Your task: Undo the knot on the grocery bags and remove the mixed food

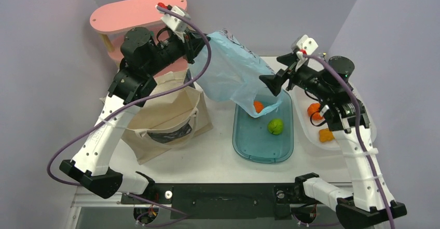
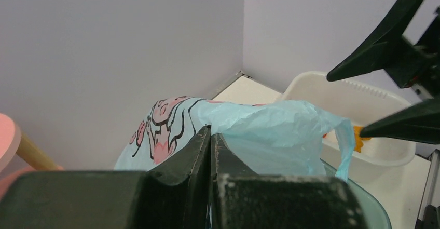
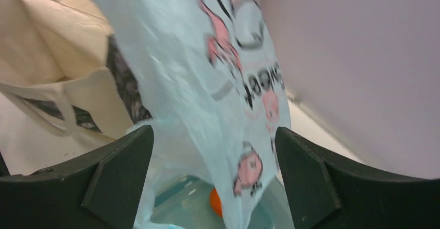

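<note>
Left hand [image 2: 210,135]: clenched on a fold of the grocery bag [image 1: 233,68], holding that end raised.
Grocery bag: hangs from the left hand and slopes down towards the right hand, mouth lowest.
Right hand [image 1: 271,83]: released, fingers spread wide, holding nothing; in its own camera the bag's film hangs just ahead, between the two fingers.
Orange fruit [image 1: 258,106]: directly below the right hand at the bag's mouth, resting in the teal tub [image 1: 262,159]; whether it is fully clear of the film cannot be told.
Green fruit [image 1: 275,126]: just past the orange one, loose in the same tub, apart from the bag.
Snack packet: not seen; the film is too cloudy to tell whether it is inside.
Step in hand (judged): emptying the opened bag into the tub.
Method (advised): keep the left pinch firm and high so the slope carries the contents out; close the right hand on the lower hem only, never on fruit; move slowly, as thin film slips and tears.
Outlying: beige tote [image 1: 166,109] beneath the left hand; white tray [image 1: 306,130] outboard of the right hand.
</note>
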{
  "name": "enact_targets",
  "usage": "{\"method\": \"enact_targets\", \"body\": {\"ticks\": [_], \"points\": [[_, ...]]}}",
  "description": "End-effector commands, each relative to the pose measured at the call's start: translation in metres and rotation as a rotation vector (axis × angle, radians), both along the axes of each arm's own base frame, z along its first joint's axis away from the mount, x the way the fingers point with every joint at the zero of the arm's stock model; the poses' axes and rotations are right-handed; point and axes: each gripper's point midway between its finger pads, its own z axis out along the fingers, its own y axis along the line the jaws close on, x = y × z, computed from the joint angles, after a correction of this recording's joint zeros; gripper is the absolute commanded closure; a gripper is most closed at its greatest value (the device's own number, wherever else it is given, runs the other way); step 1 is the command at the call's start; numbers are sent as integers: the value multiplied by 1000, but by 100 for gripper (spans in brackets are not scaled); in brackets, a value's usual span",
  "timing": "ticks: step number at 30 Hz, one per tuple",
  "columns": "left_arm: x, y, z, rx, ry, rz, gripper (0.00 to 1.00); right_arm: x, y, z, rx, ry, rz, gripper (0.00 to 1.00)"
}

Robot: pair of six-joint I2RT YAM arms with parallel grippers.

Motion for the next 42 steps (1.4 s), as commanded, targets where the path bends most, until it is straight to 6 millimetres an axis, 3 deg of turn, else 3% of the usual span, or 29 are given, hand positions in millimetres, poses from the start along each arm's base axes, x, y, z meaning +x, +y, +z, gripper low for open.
{"method": "enact_targets", "body": {"ticks": [1,4,6,8,17,21,24,25,27,29,30,31,32,35,37,40,42], "points": [[-13,-16,16,54,-95,-28,100,-37,25,68,-49,-346,88,15],[-24,-32,13,69,-100,-99,100,-41,44,80,-110,-449,112,14],[-37,-44,13,67,-102,-174,100,-46,69,82,-137,-497,152,13],[-51,-54,13,55,-100,-250,100,-37,83,78,-169,-515,149,12],[-107,-78,31,-14,-95,-491,100,-11,141,36,-185,-433,218,11],[-130,-77,48,-29,-132,-541,100,12,130,13,-218,-361,143,41],[-140,-70,49,-1,-151,-546,100,13,119,11,-190,-336,142,76],[-142,-66,48,17,-175,-539,100,17,111,10,-180,-323,134,94],[-140,-56,41,65,-211,-495,100,10,105,15,-143,-334,171,100],[-131,-43,29,127,-254,-441,80,-10,105,22,-123,-379,266,100],[-118,-33,18,164,-254,-400,70,-19,101,25,-121,-400,283,100],[-101,-16,14,178,-245,-340,66,-28,102,24,-136,-429,329,100],[-98,-9,12,184,-241,-341,62,-40,99,27,-140,-455,355,100],[-60,29,-2,247,-219,-229,58,-72,98,24,-172,-548,475,100],[-48,40,-17,321,-232,-208,58,-90,97,26,-178,-610,534,100],[-40,43,-41,458,-295,-236,57,-113,95,32,-214,-712,591,100],[-42,39,-50,502,-343,-289,57,-131,97,21,-270,-719,664,100]]}}
